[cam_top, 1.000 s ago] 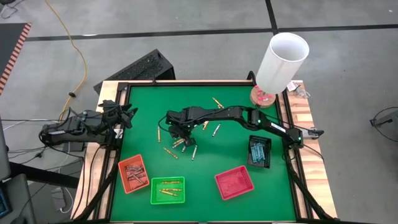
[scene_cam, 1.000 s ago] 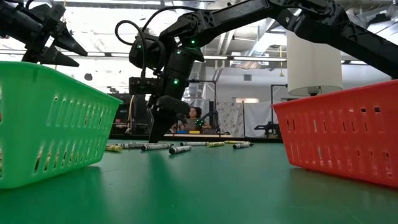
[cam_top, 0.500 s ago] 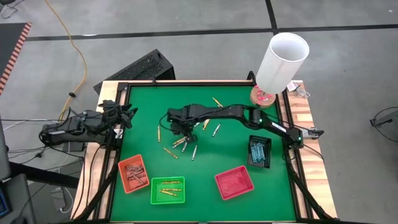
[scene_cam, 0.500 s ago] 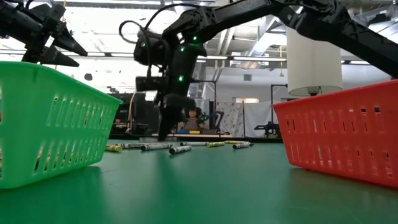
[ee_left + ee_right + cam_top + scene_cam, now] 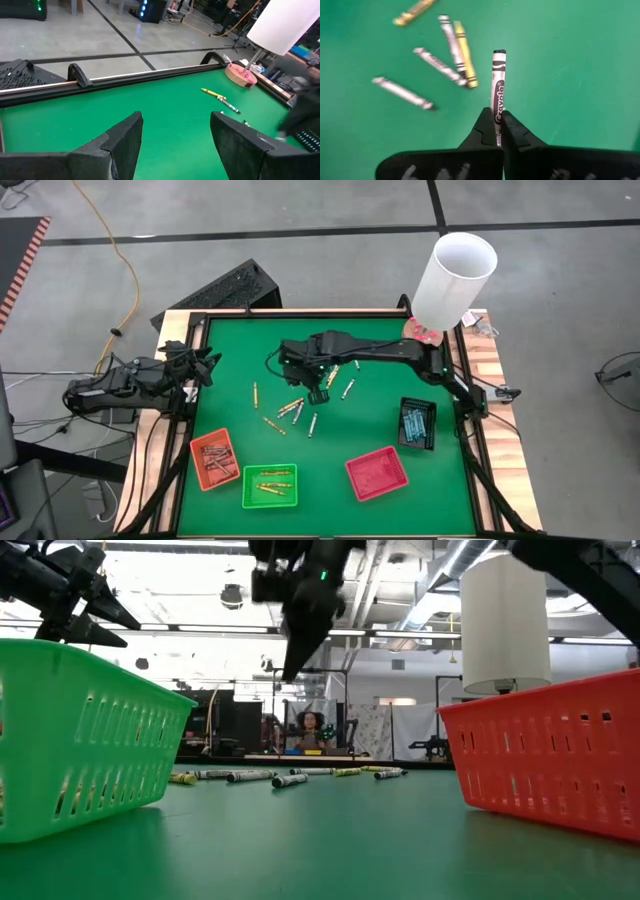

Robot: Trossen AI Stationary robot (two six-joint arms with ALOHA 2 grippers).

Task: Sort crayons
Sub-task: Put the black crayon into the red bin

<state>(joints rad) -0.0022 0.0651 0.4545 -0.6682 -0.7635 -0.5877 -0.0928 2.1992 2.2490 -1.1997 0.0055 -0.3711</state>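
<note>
Pinching a silvery-grey paper-wrapped crayon (image 5: 498, 85) between closed fingers, right gripper (image 5: 499, 131) hangs above the green table (image 5: 370, 420) | loose crayons (image 5: 290, 410) lie scattered on the mat below | left gripper (image 5: 175, 145) waits half open at the table's left edge

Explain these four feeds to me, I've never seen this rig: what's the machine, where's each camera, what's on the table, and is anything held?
It is a robot with two dark arms at a green table. One camera looks straight down, one sits at table height, and one rides on each wrist. Loose crayons lie mid-table, near the orange tray, green tray, red tray and black tray. The right gripper, lifted above the table, has its jaws shut on a silvery crayon. The left gripper waits at the table's left edge, jaws open. The white tube stands at the far right corner.
</note>
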